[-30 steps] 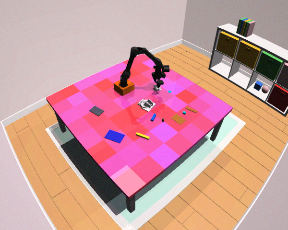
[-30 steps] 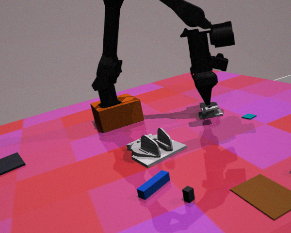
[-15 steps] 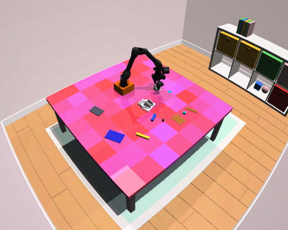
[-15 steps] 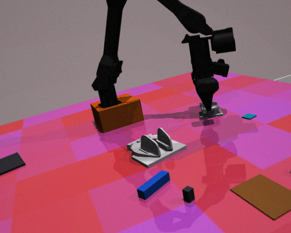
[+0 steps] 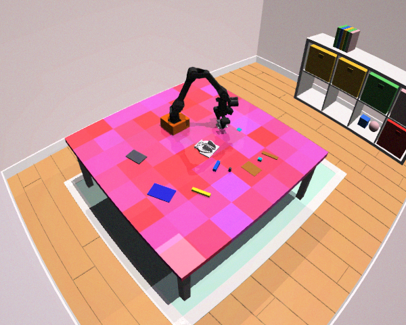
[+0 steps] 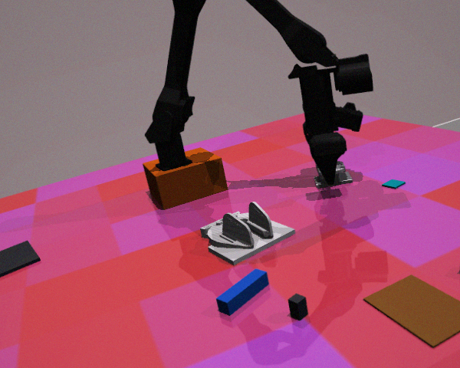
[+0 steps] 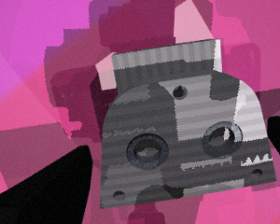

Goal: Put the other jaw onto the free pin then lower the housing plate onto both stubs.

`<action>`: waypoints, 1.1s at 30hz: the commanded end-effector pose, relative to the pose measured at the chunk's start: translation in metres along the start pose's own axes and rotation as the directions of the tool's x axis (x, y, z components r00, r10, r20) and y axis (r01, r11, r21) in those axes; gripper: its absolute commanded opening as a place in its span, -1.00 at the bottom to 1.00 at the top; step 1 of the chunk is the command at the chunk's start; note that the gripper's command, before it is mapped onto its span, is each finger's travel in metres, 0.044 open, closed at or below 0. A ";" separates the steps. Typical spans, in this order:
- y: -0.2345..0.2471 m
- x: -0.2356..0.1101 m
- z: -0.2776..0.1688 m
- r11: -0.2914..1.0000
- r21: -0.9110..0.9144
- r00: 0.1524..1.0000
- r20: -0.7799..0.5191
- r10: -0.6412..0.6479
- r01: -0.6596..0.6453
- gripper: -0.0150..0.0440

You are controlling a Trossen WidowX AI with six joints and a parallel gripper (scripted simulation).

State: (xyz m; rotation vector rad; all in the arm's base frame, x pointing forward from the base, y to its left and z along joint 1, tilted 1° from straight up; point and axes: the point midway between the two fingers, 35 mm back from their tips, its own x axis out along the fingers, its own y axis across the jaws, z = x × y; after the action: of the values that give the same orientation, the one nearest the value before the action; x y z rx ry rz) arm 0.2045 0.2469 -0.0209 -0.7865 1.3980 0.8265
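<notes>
In the top view the gripper (image 5: 221, 130) (image 6: 330, 182) (image 7: 179, 140) is right of centre above the checkered table (image 5: 182, 223) (image 6: 83, 317) (image 7: 19, 61); in the exterior view it points down at the grey housing plate (image 6: 344, 179) (image 7: 145, 117), upper right; in the wrist view its spread jaws flank the plate, centre, pinching nothing.
</notes>
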 end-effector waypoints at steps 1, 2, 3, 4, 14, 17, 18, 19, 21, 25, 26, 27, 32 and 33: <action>0.001 0.001 -0.001 1.000 -0.001 1.000 -0.002 0.004 -0.004 1.00; 0.001 0.001 -0.001 1.000 -0.001 1.000 -0.002 0.004 -0.004 1.00; 0.001 0.001 -0.001 1.000 -0.001 1.000 -0.002 0.004 -0.004 1.00; 0.001 0.001 -0.001 1.000 -0.001 1.000 -0.002 0.004 -0.004 1.00; 0.001 0.002 -0.001 1.000 -0.001 1.000 -0.002 0.004 -0.004 1.00; 0.001 0.002 -0.001 1.000 -0.001 1.000 -0.002 0.004 -0.004 1.00; 0.001 0.002 -0.001 1.000 -0.001 1.000 -0.002 0.004 -0.004 1.00; 0.001 0.002 -0.001 1.000 -0.001 1.000 -0.002 0.004 -0.004 1.00; 0.001 0.002 -0.001 1.000 -0.001 1.000 -0.002 0.004 -0.004 1.00; 0.000 0.001 -0.001 1.000 0.000 1.000 -0.003 0.000 0.000 0.93; 0.000 0.001 -0.001 1.000 0.000 1.000 -0.003 0.000 0.000 0.91; 0.000 0.001 -0.001 1.000 0.000 1.000 -0.003 0.000 0.000 0.89; 0.000 0.001 -0.001 1.000 0.000 1.000 -0.003 0.000 0.000 0.77; 0.000 0.001 -0.001 1.000 0.000 1.000 -0.003 0.000 0.000 0.75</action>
State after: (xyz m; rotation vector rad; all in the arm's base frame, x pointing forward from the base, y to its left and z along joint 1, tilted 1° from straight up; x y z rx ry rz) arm 0.2038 0.2461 -0.0222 -0.7876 1.4006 0.8261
